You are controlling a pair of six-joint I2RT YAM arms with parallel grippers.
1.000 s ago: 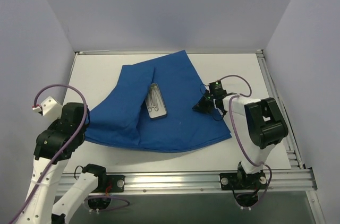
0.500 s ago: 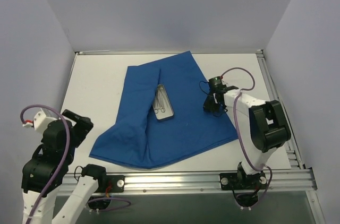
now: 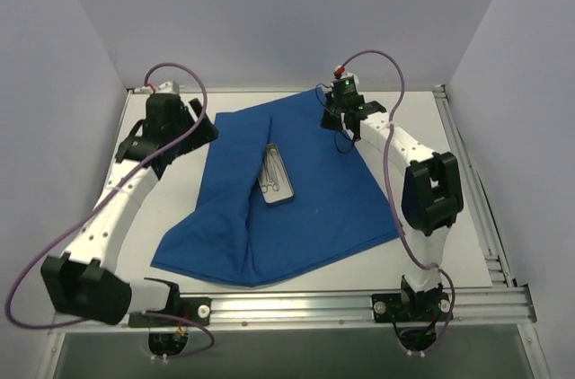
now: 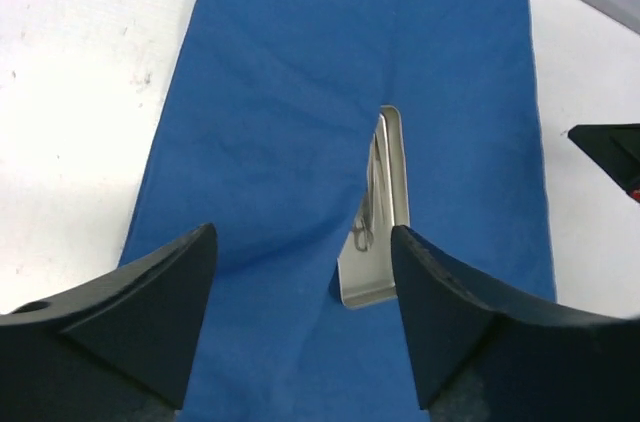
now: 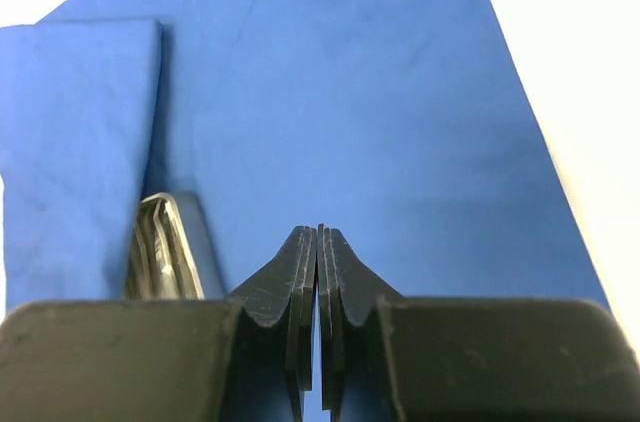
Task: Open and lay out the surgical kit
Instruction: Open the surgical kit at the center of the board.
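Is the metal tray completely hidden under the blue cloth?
No, the tray lies in plain sight on top of the cloth.

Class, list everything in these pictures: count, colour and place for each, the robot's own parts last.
cloth wrap: one, royal blue, spread on the table, left part folded over
tray: one, pale metal, on the cloth beside the fold
instruments: count unclear, thin metal, in the tray
table: one, white, under everything
rail: one, silver, near edge
left gripper: one, black, open, by the cloth's far left corner
right gripper: one, black, shut, by the cloth's far right corner
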